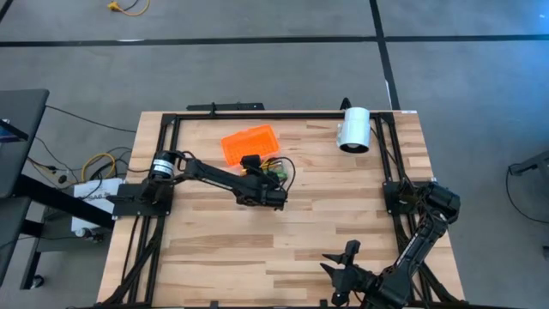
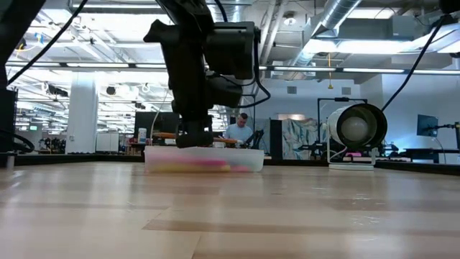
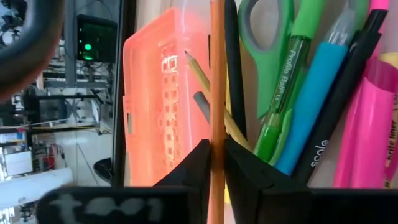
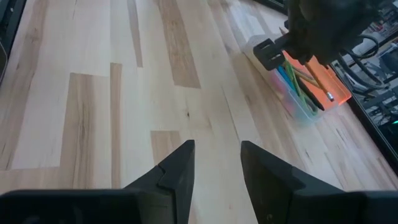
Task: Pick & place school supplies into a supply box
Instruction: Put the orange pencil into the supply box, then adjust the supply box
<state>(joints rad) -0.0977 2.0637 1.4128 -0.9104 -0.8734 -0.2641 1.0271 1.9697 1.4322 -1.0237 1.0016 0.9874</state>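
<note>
The supply box stands at the table's far middle, its ribbed orange lid point(image 1: 249, 143) open beside the clear base point(image 2: 205, 160). In the base lie green-handled scissors point(image 3: 267, 25), a green pen point(image 3: 283, 93), a blue pen point(image 3: 317, 93), a black pen point(image 3: 339, 106), a pink marker point(image 3: 367, 124) and a yellow pencil point(image 3: 208, 84). My left gripper point(image 3: 216, 165) hangs over the base, shut on an orange pencil point(image 3: 216, 74). Open and holding nothing, my right gripper point(image 4: 217, 155) waits by the near right edge point(image 1: 343, 262). My left gripper pinches the orange pencil's shaft point(image 3: 216, 134) between its two fingers point(image 3: 196, 168), coming slanting down from the table's left. The pencil runs on past the fingertips over the pens in the base. Whether its far end rests on them, I cannot tell.
A white cylinder point(image 1: 353, 129) lies on its side at the far right of the table, also seen in the low view point(image 2: 356, 129). Bare wooden tabletop point(image 1: 283, 249) spreads between the box and the near edge. A person shows far behind the table.
</note>
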